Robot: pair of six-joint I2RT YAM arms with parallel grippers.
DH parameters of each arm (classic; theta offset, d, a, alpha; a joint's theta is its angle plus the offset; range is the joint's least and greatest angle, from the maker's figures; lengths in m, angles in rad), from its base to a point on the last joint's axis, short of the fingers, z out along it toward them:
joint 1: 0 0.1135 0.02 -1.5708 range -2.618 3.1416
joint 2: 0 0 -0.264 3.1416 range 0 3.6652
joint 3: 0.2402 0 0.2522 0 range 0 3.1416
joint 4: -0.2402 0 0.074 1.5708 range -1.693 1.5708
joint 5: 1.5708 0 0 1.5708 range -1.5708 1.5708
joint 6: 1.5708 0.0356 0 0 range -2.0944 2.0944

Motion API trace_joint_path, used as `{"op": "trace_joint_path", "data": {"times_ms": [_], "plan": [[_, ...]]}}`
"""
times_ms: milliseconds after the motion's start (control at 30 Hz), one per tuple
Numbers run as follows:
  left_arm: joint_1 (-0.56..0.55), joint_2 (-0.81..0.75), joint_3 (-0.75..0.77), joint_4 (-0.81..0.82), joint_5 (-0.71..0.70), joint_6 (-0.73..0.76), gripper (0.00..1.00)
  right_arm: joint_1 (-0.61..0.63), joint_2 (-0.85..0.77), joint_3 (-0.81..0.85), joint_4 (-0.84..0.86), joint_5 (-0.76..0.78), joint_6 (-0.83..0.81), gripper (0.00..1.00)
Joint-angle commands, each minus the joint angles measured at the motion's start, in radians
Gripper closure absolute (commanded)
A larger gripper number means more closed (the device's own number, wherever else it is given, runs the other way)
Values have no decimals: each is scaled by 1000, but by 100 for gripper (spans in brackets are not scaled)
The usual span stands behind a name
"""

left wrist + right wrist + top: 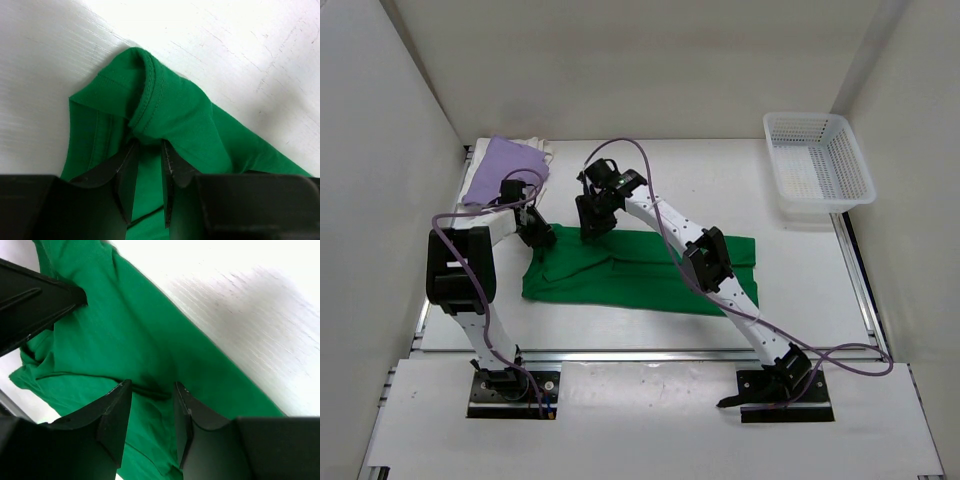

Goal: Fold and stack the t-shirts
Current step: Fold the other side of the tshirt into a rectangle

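- Two-handing the green t-shirt (620, 280): holding left gripper (148, 144) parted over it, holding right gripper (152, 385) parted, empty.
- Guessing soft, light, floppy; aiming for hems, corners.

Flat shirt (620, 285): in the middle of the table (720, 180), toward the near edge.
Shirt pile (505, 165): far left corner, one shirt on top of another.
Basket (825, 207): far right corner, well apart from the shirts.
Left gripper (542, 240): at the flat shirt's far left corner.
Right gripper (590, 232): just to its right.
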Motion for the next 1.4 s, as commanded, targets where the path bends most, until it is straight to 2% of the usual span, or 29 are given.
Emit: {"op": "trace_joint_path", "data": {"times_ms": [0, 67, 167, 267, 467, 533, 600, 633, 700, 767, 800, 833, 867, 900, 933, 967, 1000, 1033, 1067, 1100, 1133, 1200, 1267, 1367], "plan": [[-4, -41, -3, -20, 5, 11, 64, -10, -98, 58, -51, 71, -33, 64], [-4, -48, -5, -17, -3, 13, 65, -31, -135, 57, -43, 83, -36, 59], [1, -39, -9, -16, -4, 15, 64, -68, -137, 58, -65, 21, -38, 56], [-3, -41, -6, -17, -12, 19, 64, -63, -79, 49, -91, -25, -35, 58], [-5, -36, 7, -19, -1, 13, 65, -31, -71, 61, -103, -30, -33, 63], [-5, -45, 14, -25, 5, 13, 65, -39, -113, 60, -205, 34, -41, 69], [-7, -39, 21, -32, -1, 21, 64, -80, -274, 11, -319, 96, -46, 71], [-5, -36, 29, -48, -4, 25, 64, -88, -407, -81, -307, 128, -52, 71], [-4, -41, 29, -39, 8, 18, 61, -73, -586, -158, -306, 201, -41, 70], [-2, -62, 24, -25, 2, 16, 53, 40, -794, -358, -283, 304, -47, 69], [-4, -67, 30, -26, 6, 10, 52, 85, -998, -667, -248, 458, -38, 69], [-4, -71, 27, -28, 14, 11, 48, 166, -1258, -1128, -67, 517, 14, 65], [-1, -73, 47, -28, 22, 16, 44, 94, -1389, -1349, 275, 414, 113, 56], [-2, -73, 56, -28, 19, 5, 41, -9, -1554, -1762, 787, 23, 203, 53], [4, -81, 60, -23, 25, -7, 36, -160, -1559, -2021, 1046, -189, 426, 57], [0, -88, 55, -16, 29, -8, 31, -160, -1504, -2025, 1176, -185, 416, 64], [-4, -102, 57, -14, 25, -10, 30, -128, -1356, -1823, 909, -80, 314, 64], [-7, -111, 67, -26, 16, -5, 29, -32, -1204, -1555, 772, 80, 107, 64], [-7, -117, 72, -35, 5, 1, 29, 14, -1092, -1355, 587, 126, 6, 64], [-2, -122, 76, -46, -6, 17, 31, 44, -1045, -1280, 552, 160, -35, 66], [-38, -131, 101, -57, -17, 22, 37, 38, -1037, -1278, 628, 148, -30, 66], [-37, -148, 95, -56, -11, 22, 41, -3, -1026, -1354, 761, 42, 17, 67], [-40, -162, 84, -52, -6, 30, 42, -43, -994, -1371, 849, -8, 63, 65], [-54, -174, 61, -65, -27, 62, 41, -85, -887, -1316, 871, -105, 91, 68]]}}
